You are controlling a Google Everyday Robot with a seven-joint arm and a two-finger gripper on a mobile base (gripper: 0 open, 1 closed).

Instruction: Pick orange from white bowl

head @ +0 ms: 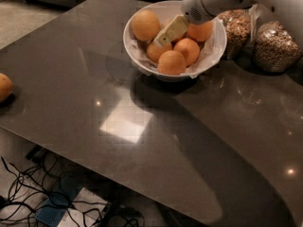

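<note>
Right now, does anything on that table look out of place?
One stray orange sits alone at the table's left edge, far from the white bowl of oranges, where the gripper reaches in.

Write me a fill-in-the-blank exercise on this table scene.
1. The gripper is at the top of the white bowl, beside the orange, the ____ fruit there.
2. ____ jars of grain stand by the bowl.
3. A lone fruit lies at the ____ edge of the picture, on the table.
Missing words: largest; Two; left.
</note>
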